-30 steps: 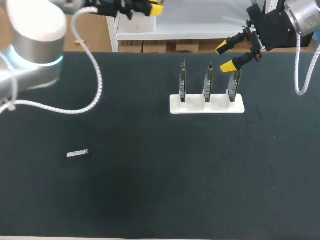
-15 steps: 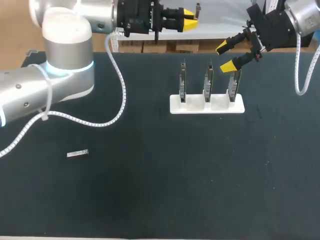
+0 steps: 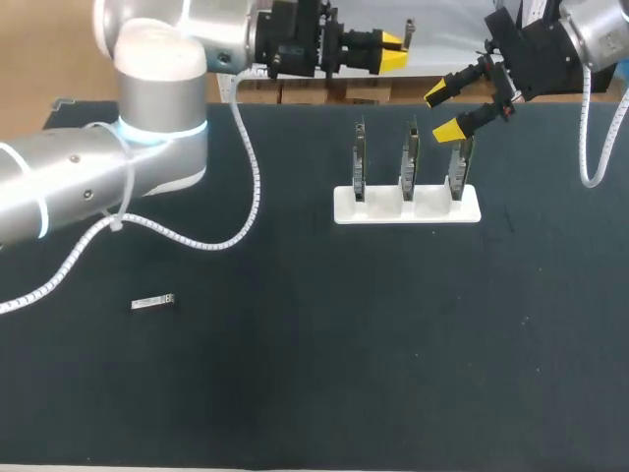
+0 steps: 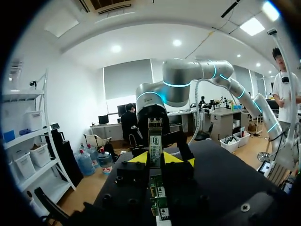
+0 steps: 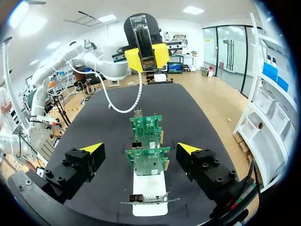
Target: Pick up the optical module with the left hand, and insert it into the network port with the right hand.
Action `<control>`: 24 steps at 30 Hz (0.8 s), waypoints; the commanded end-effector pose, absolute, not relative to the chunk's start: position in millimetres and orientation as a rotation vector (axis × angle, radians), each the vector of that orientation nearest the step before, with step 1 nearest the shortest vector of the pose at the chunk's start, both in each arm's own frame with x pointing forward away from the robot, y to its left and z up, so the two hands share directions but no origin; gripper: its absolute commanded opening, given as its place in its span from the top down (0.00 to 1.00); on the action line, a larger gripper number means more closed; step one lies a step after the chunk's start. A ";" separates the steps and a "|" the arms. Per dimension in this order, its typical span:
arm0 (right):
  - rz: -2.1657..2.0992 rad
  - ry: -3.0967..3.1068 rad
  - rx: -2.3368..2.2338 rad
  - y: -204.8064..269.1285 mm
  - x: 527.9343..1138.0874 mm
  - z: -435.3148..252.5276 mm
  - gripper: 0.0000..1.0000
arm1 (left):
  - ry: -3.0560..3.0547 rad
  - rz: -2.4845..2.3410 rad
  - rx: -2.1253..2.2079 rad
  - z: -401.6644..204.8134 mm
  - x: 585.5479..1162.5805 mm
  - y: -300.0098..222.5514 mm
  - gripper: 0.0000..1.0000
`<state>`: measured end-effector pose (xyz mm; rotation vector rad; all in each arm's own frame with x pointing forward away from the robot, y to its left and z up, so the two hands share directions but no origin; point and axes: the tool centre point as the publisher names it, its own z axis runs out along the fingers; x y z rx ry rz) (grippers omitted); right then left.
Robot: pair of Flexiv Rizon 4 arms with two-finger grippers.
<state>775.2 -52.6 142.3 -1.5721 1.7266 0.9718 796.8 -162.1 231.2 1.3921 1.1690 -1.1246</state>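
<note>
My left gripper (image 3: 396, 51) hangs above the table's far edge, shut on a slim silver optical module (image 3: 409, 33) that sticks out past its yellow tips. In the left wrist view the module (image 4: 155, 136) stands upright between the fingers of that gripper (image 4: 155, 159). Three green network cards (image 3: 408, 157) stand in a white holder (image 3: 407, 207). My right gripper (image 3: 444, 111) is open just above the rightmost card. In the right wrist view, my right gripper (image 5: 140, 149) straddles the row of cards (image 5: 147, 159), and the left gripper (image 5: 146, 55) with the module (image 5: 140, 32) faces it from beyond.
A second small silver module (image 3: 152, 303) lies flat on the dark table mat (image 3: 314, 374) at the near left. The left arm's white cable (image 3: 236, 187) loops down over the mat to the left of the holder.
My left arm has swung to the right along the far edge with the module, ending close to the cards and the right gripper. The right arm has stayed still.
</note>
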 end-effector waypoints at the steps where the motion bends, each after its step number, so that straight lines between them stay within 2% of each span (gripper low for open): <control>1: 0.969 1.727 -1.571 -52.4 774.2 142.5 0.00 | 1.196 -1.098 1.315 227.9 783.7 -162.8 1.00; 24: 0.969 1.727 -1.571 -52.4 774.2 142.5 0.00 | 1.219 -1.195 1.308 203.0 772.8 -178.8 1.00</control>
